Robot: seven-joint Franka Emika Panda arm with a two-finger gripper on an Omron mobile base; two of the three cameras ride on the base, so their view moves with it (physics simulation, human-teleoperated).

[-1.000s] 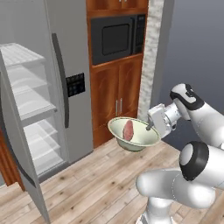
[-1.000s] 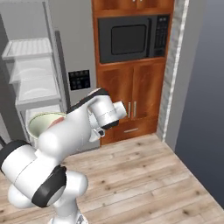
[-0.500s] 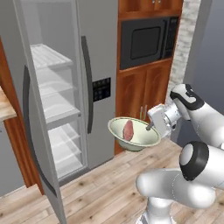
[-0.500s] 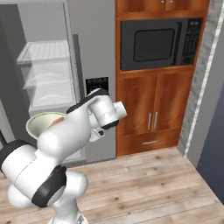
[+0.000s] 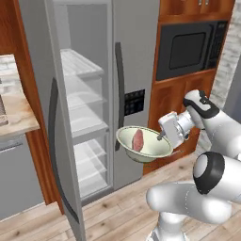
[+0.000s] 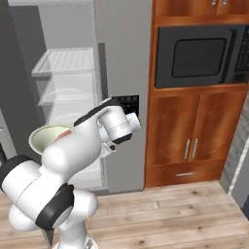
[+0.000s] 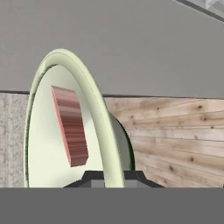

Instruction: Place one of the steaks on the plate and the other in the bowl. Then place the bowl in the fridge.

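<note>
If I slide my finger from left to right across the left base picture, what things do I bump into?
Counter → open fridge door → fridge shelves → bowl with a steak in it → gripper pinching the bowl's rim → dark microwave in the wooden cabinet.

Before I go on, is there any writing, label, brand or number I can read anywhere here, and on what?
None can be read.
Dispenser panel on the fridge: small pale marks, too blurred to read.
Microwave: no brand or digits legible.
Bowl, steak and gripper: no markings visible.
</note>
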